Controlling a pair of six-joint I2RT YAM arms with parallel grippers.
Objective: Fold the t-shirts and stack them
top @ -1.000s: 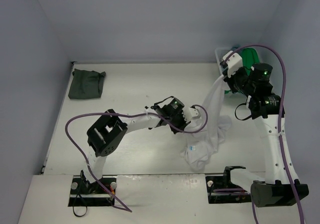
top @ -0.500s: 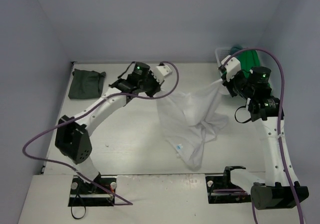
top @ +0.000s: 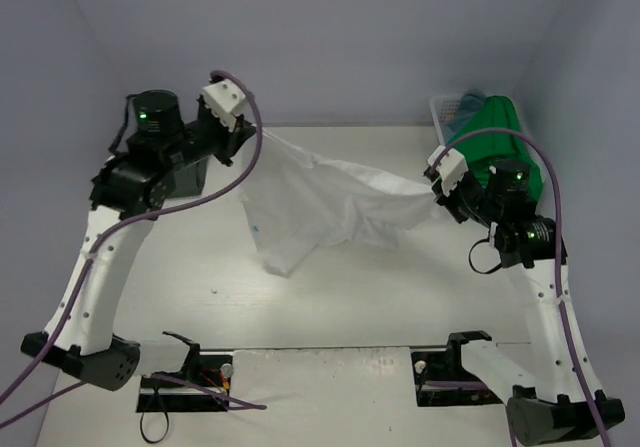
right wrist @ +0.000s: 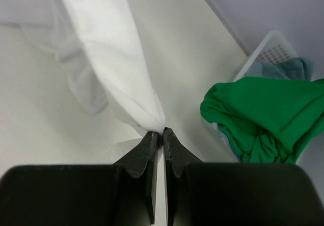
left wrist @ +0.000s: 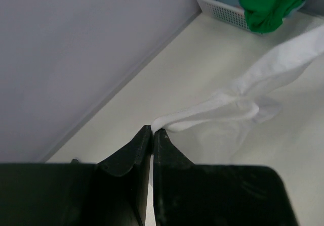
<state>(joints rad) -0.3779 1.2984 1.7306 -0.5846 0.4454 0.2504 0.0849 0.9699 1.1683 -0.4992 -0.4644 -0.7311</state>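
Over table (top: 330, 312), white t-shirt (top: 320, 202) spans left end effector (left wrist: 153, 132) to right end effector (right wrist: 162, 133)

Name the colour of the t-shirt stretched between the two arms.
The t-shirt is white, shown best in the top external view.

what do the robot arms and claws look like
The left arm and right arm: white links, bulky black joints, each with a green light and a looping purple cable. The left claw and right claw: two slim black tapered fingers.
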